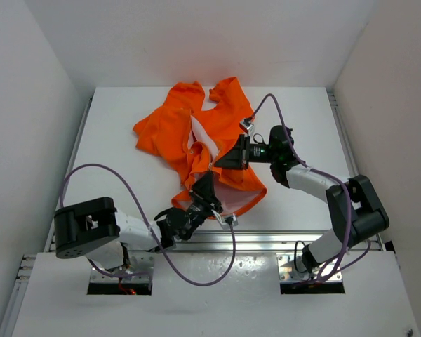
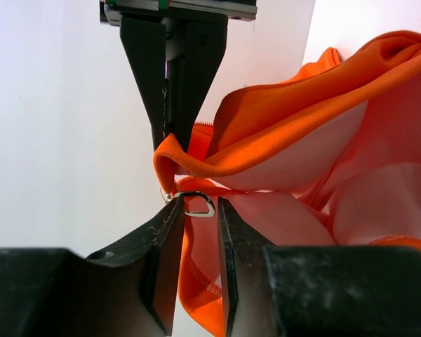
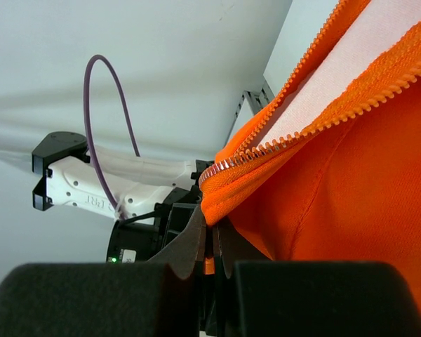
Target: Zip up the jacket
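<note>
The left gripper (image 2: 198, 208) is clenched almost fully. Its two black, scuffed fingers (image 2: 165, 239) leave only a narrow slot, empty, with the cloth showing behind it, and a small silver wire zipper pull (image 2: 198, 204) lies across the tips. In the top view this gripper sits near the front edge of the white table (image 1: 112, 140), at the near hem of the jacket (image 1: 170, 130). The jacket lies crumpled in the middle of the table and toward its far side, with its upper parts bunched into soft folds. The cloth is a smooth, faintly shiny bright orange weave with a rolled, stitched edge. The lining (image 2: 266, 217) inside is pale pinkish white and thin enough to glow with light. Just to the right, the right gripper (image 3: 212, 229) is also clamped tight, its dark fingers pressed together on the orange front edge with nothing but cloth between them. Seen from the left wrist, its long tapering fingers come down from above and pinch the rolled hem directly over the left gripper's tips, the two grippers very close but apart. Beside the right gripper's hold run the zipper teeth (image 3: 368, 88), coarse orange links in two diverging rows, with a short silvery stretch where the rows meet just above the fingertips.
</note>
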You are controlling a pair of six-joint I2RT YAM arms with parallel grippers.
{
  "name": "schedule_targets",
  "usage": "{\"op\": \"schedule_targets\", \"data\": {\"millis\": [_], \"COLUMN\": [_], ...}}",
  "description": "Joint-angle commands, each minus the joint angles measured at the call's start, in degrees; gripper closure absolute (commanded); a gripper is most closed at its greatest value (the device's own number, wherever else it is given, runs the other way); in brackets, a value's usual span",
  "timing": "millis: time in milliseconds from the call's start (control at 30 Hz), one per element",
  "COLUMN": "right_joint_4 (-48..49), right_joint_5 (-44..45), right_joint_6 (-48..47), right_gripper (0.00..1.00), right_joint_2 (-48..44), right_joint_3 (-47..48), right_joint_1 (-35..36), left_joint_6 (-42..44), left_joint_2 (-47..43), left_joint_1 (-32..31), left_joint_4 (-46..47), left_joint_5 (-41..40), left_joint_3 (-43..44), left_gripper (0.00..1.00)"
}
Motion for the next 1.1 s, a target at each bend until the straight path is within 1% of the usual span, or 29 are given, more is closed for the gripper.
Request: {"op": "schedule_targets", "data": {"millis": [0,67,100,167,267,300,467,633,767,833,933,1067], "right_joint_4": [3.89,3.81,3.89,3.63,2.66,2.66,2.4,1.61,0.64,0.73,0.38,-0.5], "right_joint_5": [-1.0,-0.91,-0.82,-0.91,-1.08,-1.0,-1.26,-1.79,-2.84,-3.37,-4.51,-5.39], "right_joint_6": [0.89,0.98,0.63,0.01,-0.61,-0.69,-1.48,-3.15,-5.96,-6.67,-9.3,-11.33], "right_gripper": [1.0,1.0,1.0,1.0,1.0,1.0,1.0,1.0,1.0,1.0,1.0,1.0], "right_joint_2": [0.24,0.24,0.07,0.15,-0.02,-0.11,0.07,0.24,0.42,0.42,0.33,0.33], "right_joint_3": [1.05,1.05,0.96,0.96,0.61,0.53,0.79,0.87,0.96,1.05,0.96,1.05], "right_joint_1": [0.39,0.65,0.48,0.57,0.48,0.39,0.57,0.48,0.57,0.57,0.39,0.57], "left_joint_6": [-0.08,-0.6,-0.61,-0.61,-0.61,-0.61,-1.66,-2.19,-3.51,-5.26,-8.06,-14.66], "left_joint_2": [0.17,0.17,0.17,-0.35,-1.58,-1.58,-2.64,-4.39,-6.76,-7.3,-10.37,-15.2], "left_joint_1": [1.0,1.0,1.52,1.53,1.53,1.53,1.53,1.01,1.0,1.0,0.47,0.47], "left_joint_4": [29.56,29.56,29.56,30.09,30.09,30.09,30.61,30.62,28.16,26.06,22.9,13.15], "left_joint_5": [0.25,0.25,0.25,0.25,0.25,0.25,0.25,0.25,0.25,-0.36,-0.89,-3.7], "left_joint_3": [1.26,1.26,1.26,1.26,1.26,1.26,1.26,1.26,1.26,1.26,1.26,2.31], "left_gripper": [0.7,0.75,0.75,0.83,0.86,0.89,1.0,1.0,1.0,1.0,1.0,1.0]}}
